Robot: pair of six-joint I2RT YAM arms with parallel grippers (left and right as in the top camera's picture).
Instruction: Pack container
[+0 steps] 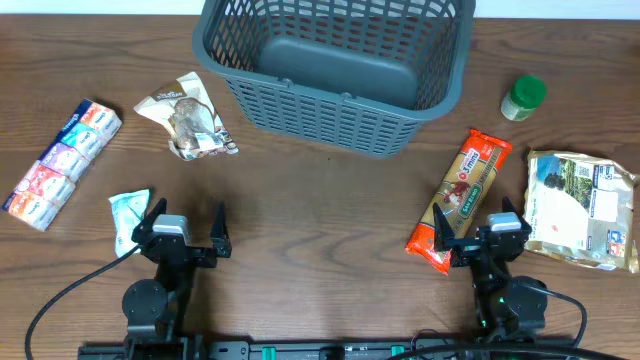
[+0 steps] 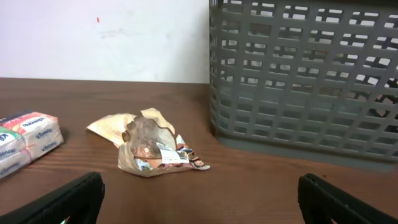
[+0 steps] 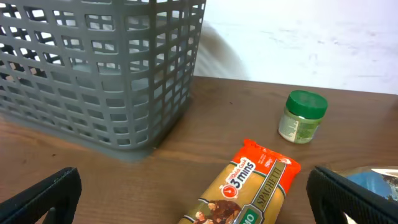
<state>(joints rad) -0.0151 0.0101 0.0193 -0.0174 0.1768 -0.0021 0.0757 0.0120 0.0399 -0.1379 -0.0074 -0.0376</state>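
The large grey lattice basket (image 1: 335, 70) stands at the back middle of the table and looks empty; it also shows in the left wrist view (image 2: 305, 74) and the right wrist view (image 3: 99, 68). My left gripper (image 1: 185, 232) is open and empty near the front left, its fingers wide apart (image 2: 199, 202). My right gripper (image 1: 478, 232) is open and empty at the front right (image 3: 193, 199), with the orange spaghetti packet (image 1: 460, 200) lying on the table between its fingers (image 3: 249, 190).
A crumpled snack bag (image 1: 188, 117) lies left of the basket (image 2: 149, 146). A tissue multipack (image 1: 62, 162) is at far left (image 2: 25, 140). A small white-green sachet (image 1: 128, 212) lies by the left gripper. A green-lidded jar (image 1: 523, 97) and a flat food pouch (image 1: 582, 208) are at right.
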